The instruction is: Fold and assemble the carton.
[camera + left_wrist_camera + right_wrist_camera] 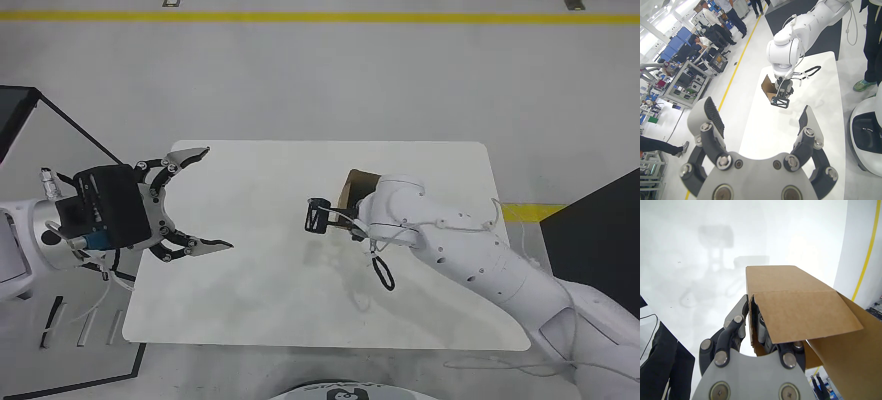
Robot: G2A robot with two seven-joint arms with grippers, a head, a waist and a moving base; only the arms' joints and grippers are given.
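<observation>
OK, right gripper (318, 216) is over the middle of the white table (280, 310), w/ the arm coming in from the robot's right. It's clamped on the brown carton (357, 184). Close up from the right wrist, the right gripper (752, 318) has one finger (744, 308) outside a side wall and the other inside the box, so the cardboard edge is pinched betw. them. The carton (791, 281) is partly opened up. One flap (802, 315) folds out over the gripper, and a bigger panel hangs off beside it.

From the left wrist cam, the carton (768, 88) is just beside the right gripper (780, 101) on its far side, open side showing, w/ one flap standing up. It's toward the table (829, 89) edge nearest the yellow floor line (320, 16). Can't tell if the box bottom touches the tabletop or hangs just above it.

Left gripper (214, 198) is at the robot's left end of the table, over the edge, well apart from the carton. Jaws are spread wide, nothing in them. Same from its own cam: the left gripper (761, 118) has ribbed black pads (714, 113) splayed out, w/ bare table betw. them, aimed across at the other arm.
</observation>
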